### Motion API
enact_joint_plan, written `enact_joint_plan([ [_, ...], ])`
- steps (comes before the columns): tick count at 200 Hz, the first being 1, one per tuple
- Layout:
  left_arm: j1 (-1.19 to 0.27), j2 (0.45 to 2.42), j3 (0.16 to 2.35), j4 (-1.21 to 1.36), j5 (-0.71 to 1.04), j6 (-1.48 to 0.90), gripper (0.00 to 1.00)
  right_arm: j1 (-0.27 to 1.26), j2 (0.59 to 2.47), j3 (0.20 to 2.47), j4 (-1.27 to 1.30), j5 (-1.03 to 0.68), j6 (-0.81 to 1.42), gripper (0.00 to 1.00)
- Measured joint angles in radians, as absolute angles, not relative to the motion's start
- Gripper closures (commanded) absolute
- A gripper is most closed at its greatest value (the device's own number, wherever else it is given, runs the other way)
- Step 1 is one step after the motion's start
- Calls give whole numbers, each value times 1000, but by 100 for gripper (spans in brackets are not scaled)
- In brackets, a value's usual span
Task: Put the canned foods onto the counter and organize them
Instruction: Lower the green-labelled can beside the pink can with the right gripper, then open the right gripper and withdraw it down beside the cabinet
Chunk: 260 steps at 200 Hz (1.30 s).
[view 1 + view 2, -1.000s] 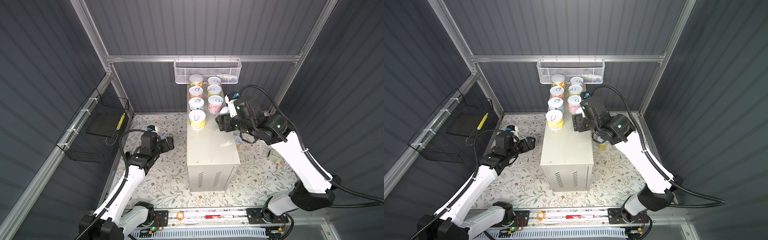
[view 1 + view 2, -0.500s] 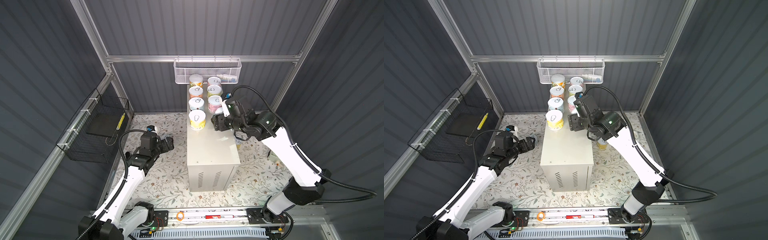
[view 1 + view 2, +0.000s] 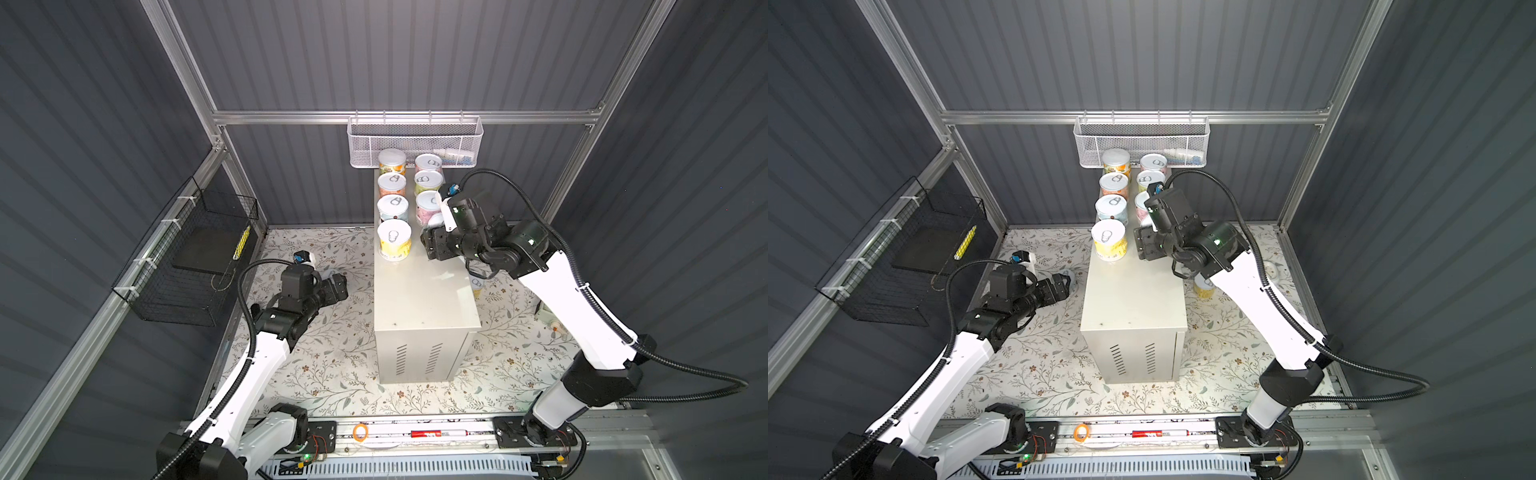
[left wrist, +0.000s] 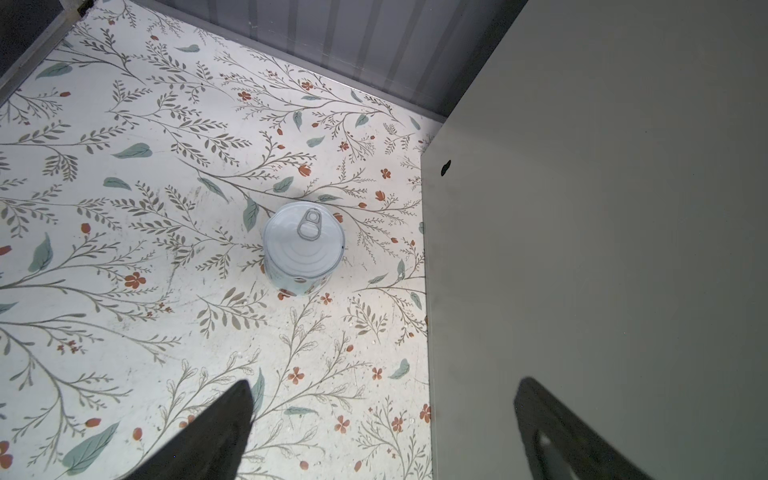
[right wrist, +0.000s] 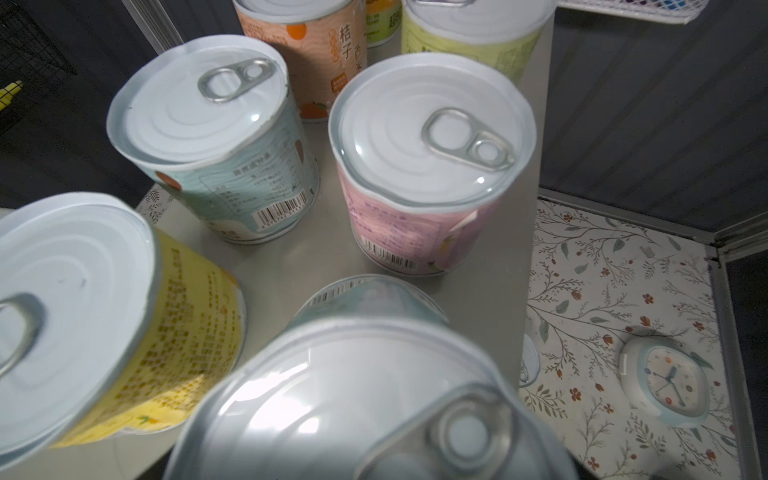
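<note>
The counter [image 3: 424,299] is a cream box in both top views, and several cans stand in two rows at its far end. The nearest are a yellow can [image 3: 394,241] and a pink can [image 5: 428,166]. My right gripper [image 3: 432,243] is shut on a light blue can [image 5: 357,395] over the counter, beside the yellow can and in front of the pink one. Its fingers are hidden, and I cannot tell whether the can touches the top. My left gripper [image 4: 384,415] hangs open over the floor mat, short of a pale can [image 4: 303,245] standing beside the counter's side wall.
A yellow can [image 3: 1203,286] stands on the floor mat [image 3: 332,365] right of the counter, near a small clock [image 5: 665,382]. A white mesh basket [image 3: 415,141] hangs on the back wall above the cans. A black wire basket [image 3: 195,257] hangs on the left wall.
My right arm has moved only slightly left and down over the counter, still holding the light blue can beside the yellow can. The left arm has hardly moved.
</note>
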<state>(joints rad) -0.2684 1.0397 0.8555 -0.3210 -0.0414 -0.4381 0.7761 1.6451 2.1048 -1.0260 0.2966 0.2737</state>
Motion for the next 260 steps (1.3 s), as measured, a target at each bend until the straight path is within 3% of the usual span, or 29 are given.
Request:
enact_joint_plan([
  [203, -268, 1042, 855, -321, -51, -433, 1, 755, 1647, 2158, -961, 249, 269, 8],
  [260, -268, 1043, 855, -321, -52, -430, 1, 755, 1531, 2098, -916, 197, 269, 8],
])
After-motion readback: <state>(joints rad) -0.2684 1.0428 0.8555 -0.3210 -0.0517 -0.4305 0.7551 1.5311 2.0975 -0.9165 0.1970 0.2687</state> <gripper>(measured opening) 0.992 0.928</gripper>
